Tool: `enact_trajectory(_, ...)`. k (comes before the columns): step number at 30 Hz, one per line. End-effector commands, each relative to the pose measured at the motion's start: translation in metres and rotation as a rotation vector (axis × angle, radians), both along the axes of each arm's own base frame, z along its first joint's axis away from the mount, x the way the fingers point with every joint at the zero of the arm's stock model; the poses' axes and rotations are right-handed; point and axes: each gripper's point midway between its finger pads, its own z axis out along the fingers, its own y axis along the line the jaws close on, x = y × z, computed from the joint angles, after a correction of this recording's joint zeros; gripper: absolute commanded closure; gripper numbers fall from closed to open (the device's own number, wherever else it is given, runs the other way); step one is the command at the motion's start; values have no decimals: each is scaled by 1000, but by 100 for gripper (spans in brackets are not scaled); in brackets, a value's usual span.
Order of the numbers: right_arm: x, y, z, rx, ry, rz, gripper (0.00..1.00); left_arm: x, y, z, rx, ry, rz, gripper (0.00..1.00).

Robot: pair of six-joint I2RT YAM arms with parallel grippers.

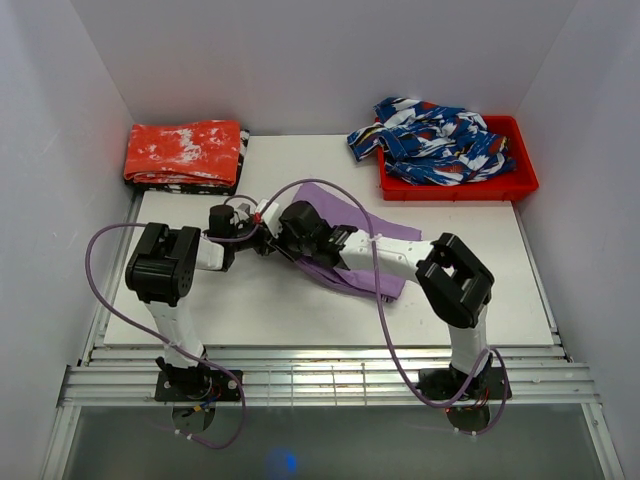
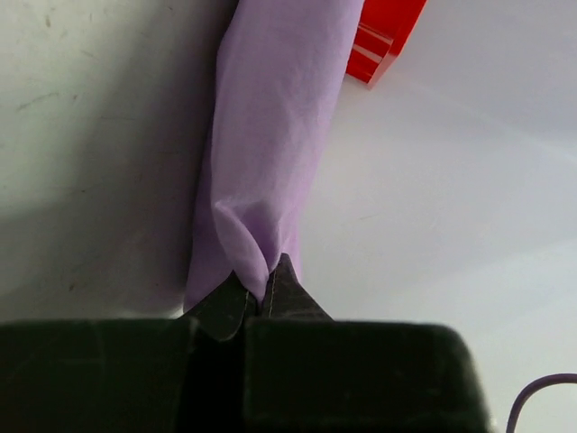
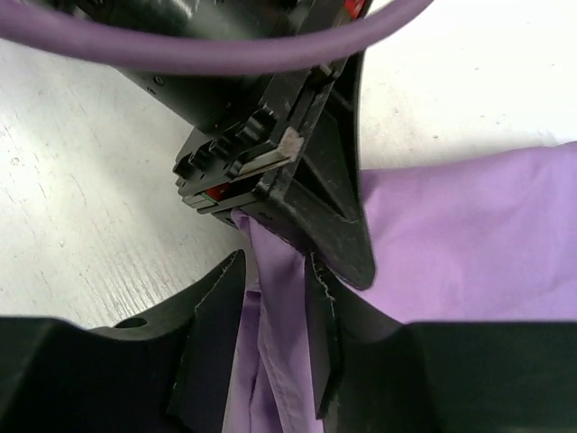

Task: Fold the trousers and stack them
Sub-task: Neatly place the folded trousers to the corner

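Observation:
The lilac trousers (image 1: 390, 232) lie bunched in the middle of the white tabletop, mostly under the right arm. Both grippers meet at their left end. My left gripper (image 2: 261, 293) is shut on a pinched fold of the trousers (image 2: 270, 117), which hang away from its tips in a narrow band. My right gripper (image 3: 275, 280) stands open, its jaws apart with a loose strip of the trousers (image 3: 469, 234) running between them. The left gripper's fingers (image 3: 311, 194) sit just beyond the right gripper's tips, clamped on that same strip. From above, the left gripper (image 1: 258, 222) and right gripper (image 1: 282, 238) almost touch.
A red tray (image 1: 527, 186) at the back right holds a blue-white-red patterned garment (image 1: 440, 140) that spills over its left rim. A folded red-orange cloth (image 1: 185, 152) lies at the back left. Purple cables (image 1: 330, 185) loop over both arms. White walls enclose the table.

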Motion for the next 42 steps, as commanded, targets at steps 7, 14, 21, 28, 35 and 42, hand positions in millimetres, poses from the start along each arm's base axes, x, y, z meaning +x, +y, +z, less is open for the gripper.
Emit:
enact_trajectory(7, -11, -64, 75, 53, -11, 26, 39, 29, -8, 7, 148, -235, -154, 100)
enact_trajectory(14, 35, -145, 71, 17, 51, -124, 26, 107, 42, 23, 755, -548, -182, 100)
enact_trajectory(21, 54, -173, 69, 11, 50, -166, 15, 171, 78, 88, 1092, -867, -90, 100)
enact_trajectory(28, 57, -177, 72, 9, 35, -168, 13, 216, 105, 152, 1227, -1057, 11, 100)
enact_trajectory(35, 56, -178, 70, 5, 40, -166, 12, 248, 140, 217, 1246, -1183, 170, 100)
enact_trajectory(42, 58, -174, 69, 9, 46, -156, 10, 262, 158, 252, 1292, -1201, 270, 100)
